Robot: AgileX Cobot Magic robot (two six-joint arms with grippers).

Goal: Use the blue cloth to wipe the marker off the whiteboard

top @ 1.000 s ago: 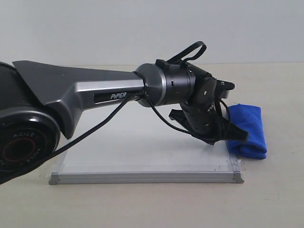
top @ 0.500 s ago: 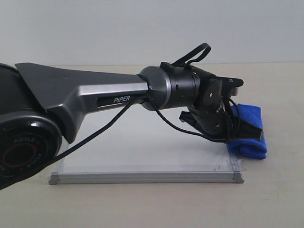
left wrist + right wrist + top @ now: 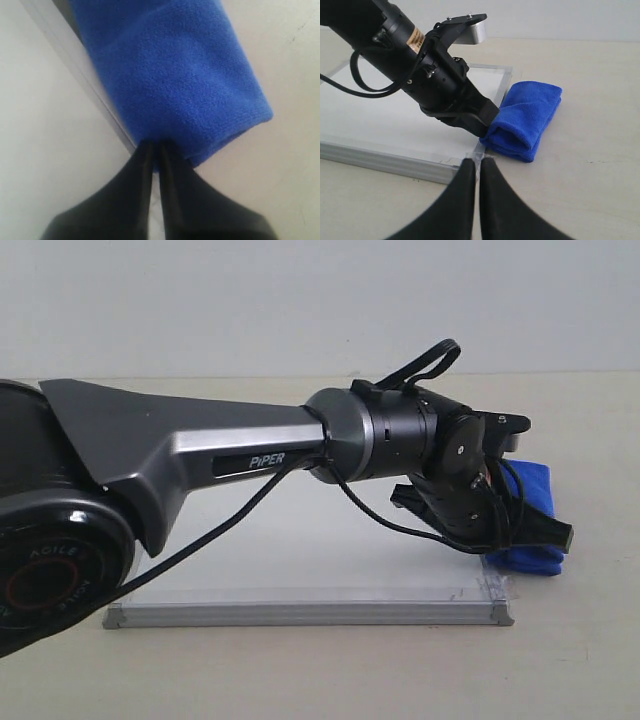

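Plain pale grey-white wall (image 3: 300, 300), matte cream tabletop (image 3: 580, 660), soft even light, possibly from overhead

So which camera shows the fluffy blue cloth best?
The right wrist view: the rolled bright-blue microfibre cloth shows whole there, lying by a corner of the silver-framed white board. In the exterior view the black robot arm hides most of the cloth. The left wrist view is so close that only one end fits.

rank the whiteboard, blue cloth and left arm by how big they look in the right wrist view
1. whiteboard, though the arm hides part of it
2. left arm, cut off by the frame
3. blue cloth, clearly smallest
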